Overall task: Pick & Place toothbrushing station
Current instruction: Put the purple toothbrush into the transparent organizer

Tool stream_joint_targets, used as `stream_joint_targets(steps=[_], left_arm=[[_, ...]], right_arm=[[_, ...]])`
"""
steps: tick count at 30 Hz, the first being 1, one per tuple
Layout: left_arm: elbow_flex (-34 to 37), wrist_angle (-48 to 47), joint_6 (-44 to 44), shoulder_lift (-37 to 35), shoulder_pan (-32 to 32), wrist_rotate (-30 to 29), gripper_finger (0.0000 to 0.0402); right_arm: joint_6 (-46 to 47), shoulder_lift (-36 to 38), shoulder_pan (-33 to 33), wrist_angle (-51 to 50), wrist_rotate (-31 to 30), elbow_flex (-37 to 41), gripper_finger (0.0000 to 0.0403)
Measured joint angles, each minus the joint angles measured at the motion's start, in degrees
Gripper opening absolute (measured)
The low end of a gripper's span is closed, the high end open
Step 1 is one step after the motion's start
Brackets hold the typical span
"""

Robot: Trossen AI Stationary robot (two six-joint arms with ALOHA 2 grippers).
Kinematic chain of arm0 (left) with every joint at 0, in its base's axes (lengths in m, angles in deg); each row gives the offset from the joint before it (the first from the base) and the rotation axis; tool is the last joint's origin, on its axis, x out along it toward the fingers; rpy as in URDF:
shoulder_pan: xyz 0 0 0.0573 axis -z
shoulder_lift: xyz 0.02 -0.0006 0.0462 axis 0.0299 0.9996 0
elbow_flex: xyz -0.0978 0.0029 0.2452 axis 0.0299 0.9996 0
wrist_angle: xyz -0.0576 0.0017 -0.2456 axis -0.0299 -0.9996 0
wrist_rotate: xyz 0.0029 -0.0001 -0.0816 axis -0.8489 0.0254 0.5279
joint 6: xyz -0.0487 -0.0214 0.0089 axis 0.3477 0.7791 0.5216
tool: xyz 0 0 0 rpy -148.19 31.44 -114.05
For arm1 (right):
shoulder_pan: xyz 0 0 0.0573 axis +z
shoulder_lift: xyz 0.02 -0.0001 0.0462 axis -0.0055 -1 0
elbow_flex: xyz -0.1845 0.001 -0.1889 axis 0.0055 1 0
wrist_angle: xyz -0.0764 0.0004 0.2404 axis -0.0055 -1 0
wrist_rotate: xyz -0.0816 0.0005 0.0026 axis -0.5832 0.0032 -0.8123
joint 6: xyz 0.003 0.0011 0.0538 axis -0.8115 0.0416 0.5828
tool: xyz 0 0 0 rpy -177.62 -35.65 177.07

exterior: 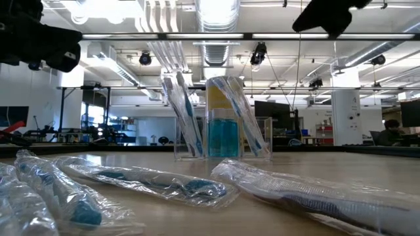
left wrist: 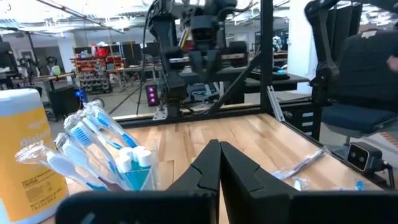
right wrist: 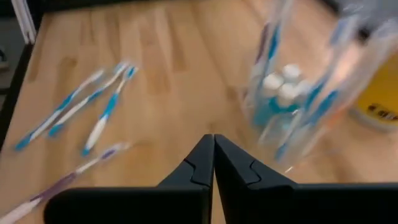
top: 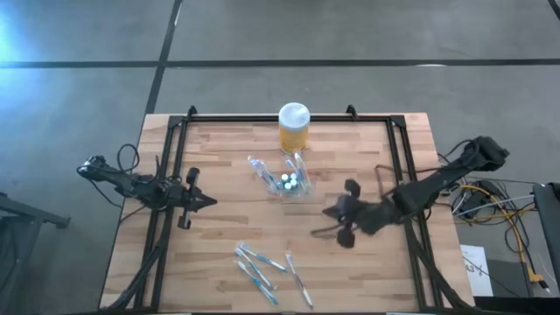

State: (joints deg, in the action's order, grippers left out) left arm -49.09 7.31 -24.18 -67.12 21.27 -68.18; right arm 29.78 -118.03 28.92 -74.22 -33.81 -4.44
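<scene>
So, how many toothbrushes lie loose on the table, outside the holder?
4 toothbrushes: three clustered by the front edge, a fourth just right of them. Overlap may hide another.

Yellow jar [top: 294, 131], white lid, at bench [top: 219, 219] far edge. Wrapped toothbrushes [top: 261, 268] lie loose near front edge.

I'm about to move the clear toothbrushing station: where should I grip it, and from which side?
Probably low on the toothbrushing station, across its clear side walls, coming in level from the right gripper side. Wrapped toothbrushes fan up and outward from its top, so a top-down grasp looks blocked.
</scene>
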Motion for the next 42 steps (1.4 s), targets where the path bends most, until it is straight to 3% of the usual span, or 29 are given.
stream_joint_targets(steps=[6,10,13,17,23,33,42], left_arm=[[0.0,-0.05,-1.51,0.0,0.0,1.92,0.001],[0.02,-0.02,0.08,0.0,0.0,1.98,0.0011],[0.02,-0.04,2.53,0.0,0.0,2.07,0.0011],[0.02,-0.2,3.78,0.0,0.0,2.3,0.0011],[0.02,-0.79,4.41,0.0,0.0,4.9,0.0012],[0.02,-1.56,6.21,1.4,0.0,8.77,0.0012],[0.02,-1.61,6.26,2.15,0.0,9.13,0.0012]], right_arm=[[14.42,-13.48,4.51,-8.67,-0.07,-13.96,0.0008],[30.91,-22.93,6.46,-13.37,-1.52,-21.68,0.0008],[38.63,-30.02,6.42,-16.79,2.94,-28.1,0.0009],[41.85,-39.66,6.57,-16.37,11.12,-36.16,0.0024],[47.05,-51.74,6.7,-17.25,21.67,-48.38,0.0092],[54.34,-63.51,6.09,-37.4,22.87,-65.86,0.0196],[54.25,-67.62,5.2,-39.23,25.09,-69.04,0.0205]])
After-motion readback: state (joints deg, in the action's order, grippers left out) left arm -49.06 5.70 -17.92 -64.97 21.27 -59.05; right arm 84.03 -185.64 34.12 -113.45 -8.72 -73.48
